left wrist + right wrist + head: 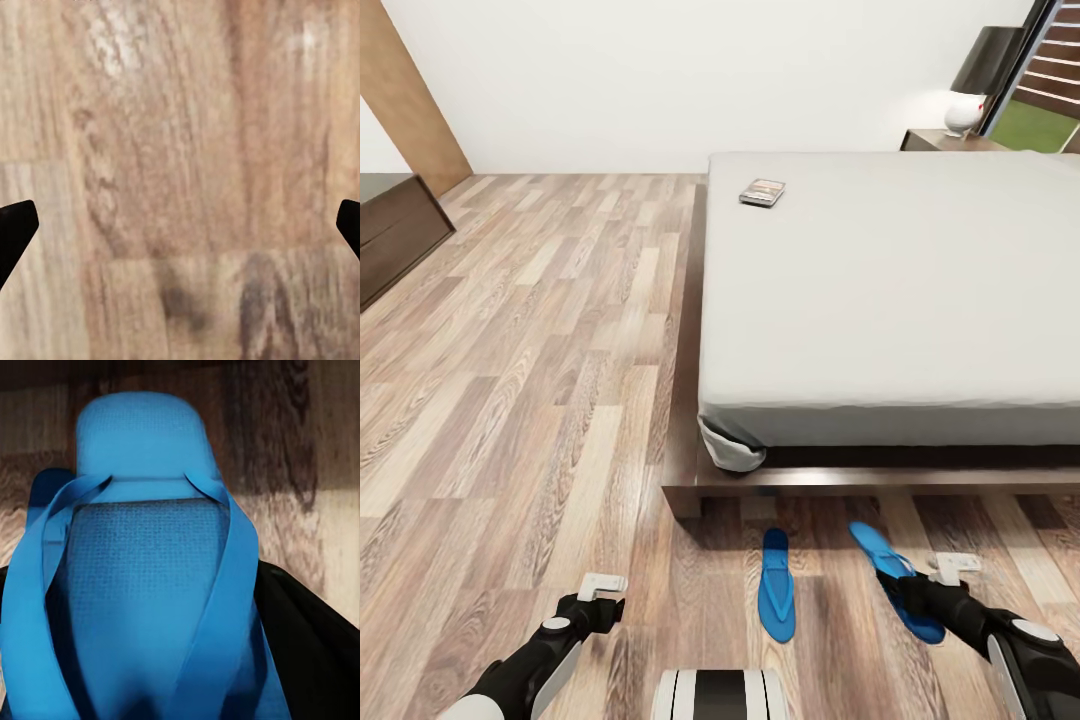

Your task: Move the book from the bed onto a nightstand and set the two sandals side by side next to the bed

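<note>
Blue rubbery sandal [142, 577] sits pinched in right claw [908, 585], at 5 o'clock off the bed [890, 290] corner; looks light, floppy, best held by the sole edge. 2nd sandal [776, 590] flat nearby. Left claw [598, 600] wide, empty.

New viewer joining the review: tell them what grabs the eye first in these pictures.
Two bright blue sandals on the wood floor at the foot of the bed; the right gripper is at the right-hand sandal. A small book lies near the mattress's far left corner.
</note>
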Tool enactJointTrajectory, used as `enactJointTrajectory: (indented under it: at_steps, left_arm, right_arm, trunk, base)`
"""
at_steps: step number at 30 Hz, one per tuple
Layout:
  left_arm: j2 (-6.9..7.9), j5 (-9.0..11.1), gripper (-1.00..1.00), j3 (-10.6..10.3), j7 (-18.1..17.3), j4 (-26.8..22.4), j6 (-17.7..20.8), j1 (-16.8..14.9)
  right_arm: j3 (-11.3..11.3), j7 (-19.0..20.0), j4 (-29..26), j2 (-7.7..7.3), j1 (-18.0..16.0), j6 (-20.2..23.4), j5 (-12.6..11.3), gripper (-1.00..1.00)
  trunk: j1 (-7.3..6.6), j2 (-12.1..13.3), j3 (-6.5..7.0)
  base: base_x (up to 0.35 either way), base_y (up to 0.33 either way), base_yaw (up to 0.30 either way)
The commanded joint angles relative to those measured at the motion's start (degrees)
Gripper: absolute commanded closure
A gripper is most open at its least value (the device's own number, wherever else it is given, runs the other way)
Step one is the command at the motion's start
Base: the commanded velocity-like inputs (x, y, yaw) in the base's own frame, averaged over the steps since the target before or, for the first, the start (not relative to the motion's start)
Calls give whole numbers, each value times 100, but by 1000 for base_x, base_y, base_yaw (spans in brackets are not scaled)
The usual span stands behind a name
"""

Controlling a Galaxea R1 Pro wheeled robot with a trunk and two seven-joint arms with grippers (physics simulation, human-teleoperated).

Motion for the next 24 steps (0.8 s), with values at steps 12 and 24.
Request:
enactJointTrajectory:
  at_steps: [12, 24]
  left_arm:
    - [10, 57, -100, -28, 44, -20, 32, -4]
    - [954, 113, -100, 257, 21, -302, 719, -148]
  right_arm:
    - [144, -312, 1273, 103, -536, -429, 54, 100]
    - [146, -320, 1640, 102, -568, -602, 69, 100]
  trunk:
    - [-1, -2, -4]
    - [-1, -2, -4]
  base:
    - [0, 0, 0]
    - [0, 0, 0]
